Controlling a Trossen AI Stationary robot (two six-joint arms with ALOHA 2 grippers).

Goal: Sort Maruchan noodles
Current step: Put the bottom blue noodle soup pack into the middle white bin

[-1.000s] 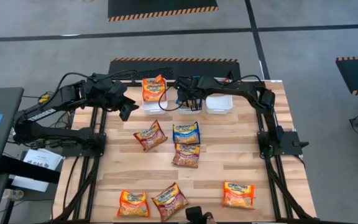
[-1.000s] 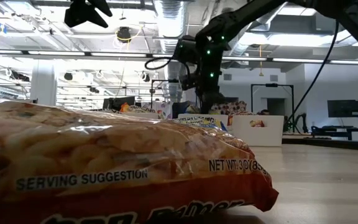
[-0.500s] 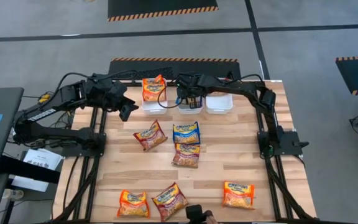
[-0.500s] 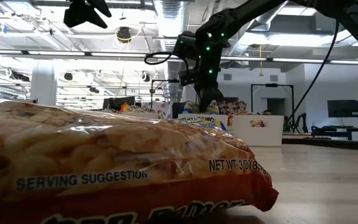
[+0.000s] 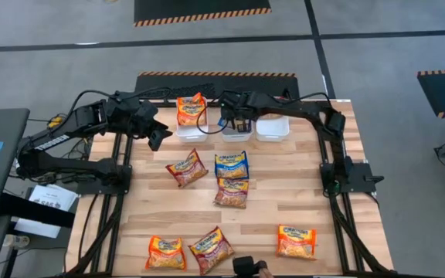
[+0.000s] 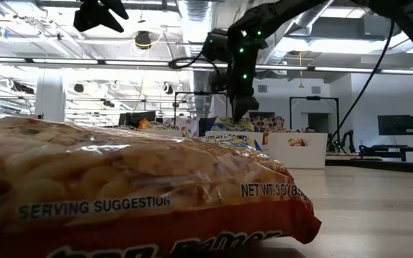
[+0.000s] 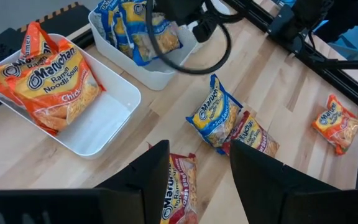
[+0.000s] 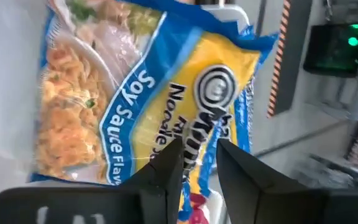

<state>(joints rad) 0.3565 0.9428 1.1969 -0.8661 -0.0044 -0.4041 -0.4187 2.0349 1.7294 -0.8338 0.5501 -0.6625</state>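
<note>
Three white bins stand along the far edge. The left bin (image 5: pixel 191 133) holds orange Maruchan noodles (image 7: pixel 48 81). The middle bin (image 7: pixel 156 78) holds blue packets (image 8: pixel 135 93). My right gripper (image 8: pixel 201 163) hangs open just above them (image 5: pixel 238 123), one still between its fingers. My left gripper (image 7: pixel 201 180) waits open in the air over the table's left part (image 5: pixel 159 139). Loose packets lie flat on the table: a dark red one (image 5: pixel 186 167), a blue one (image 5: pixel 231 164), another dark red one (image 5: pixel 231 192), and three near the front.
The right bin (image 5: pixel 273 129) stands beside the middle one. Near the front edge lie an orange packet (image 5: pixel 165 252), a dark red packet (image 5: pixel 210 249) and an orange packet (image 5: pixel 296 241). One packet (image 6: pixel 120 186) fills the low view's foreground. Bare wood shows on the table's right side.
My right gripper has risen a little above the middle bin. The blue packets lie still in the bin below it.
</note>
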